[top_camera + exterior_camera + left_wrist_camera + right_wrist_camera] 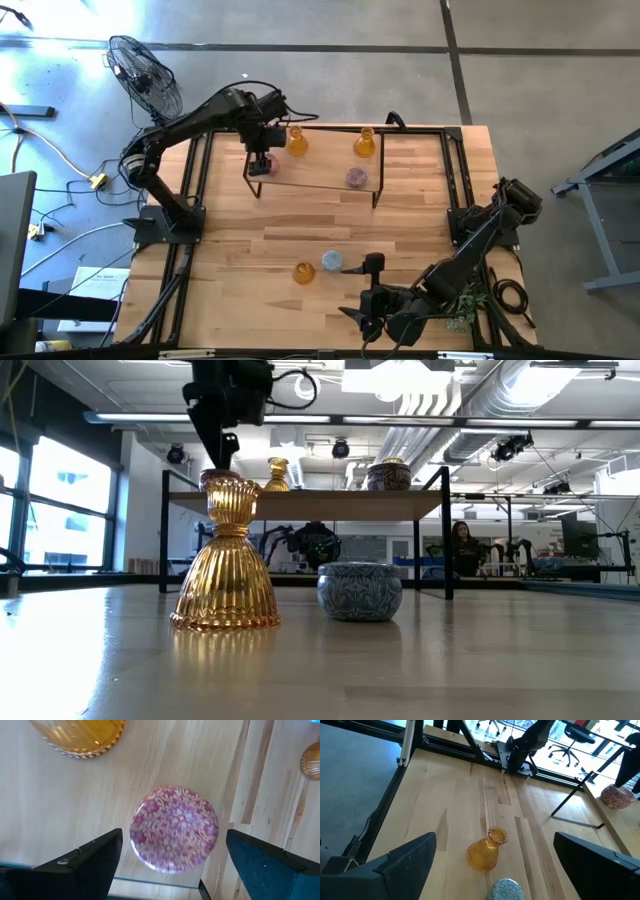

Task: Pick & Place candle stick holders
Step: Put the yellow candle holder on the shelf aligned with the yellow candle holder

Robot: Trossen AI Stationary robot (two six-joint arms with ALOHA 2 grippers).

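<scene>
Wooden table (420, 230) from above, with a low black-framed shelf (310, 178) across its far side. Left gripper (262, 160) directly over the shelf's left end, pointing straight down, jaws wide and flanking a pink holder (174, 828) without touching it, so nothing gripped. Pink holder upright on the shelf board, near its edge, centred between the fingers: either just set down or about to be taken, impossible to say which. Also on the shelf, two amber holders (297, 140) (365, 143) along the back and a mauve holder (356, 178) toward the front right, spaced apart, probably to leave finger room around each. Down on the table, near the front, a third amber holder (304, 271) and a blue holder (331, 262) just beside each other, not on the shelf. Right gripper (363, 288) raised at the front, just beside that pair, jaws fully wide and empty, aimed toward them, seemingly ready for the next pick.
</scene>
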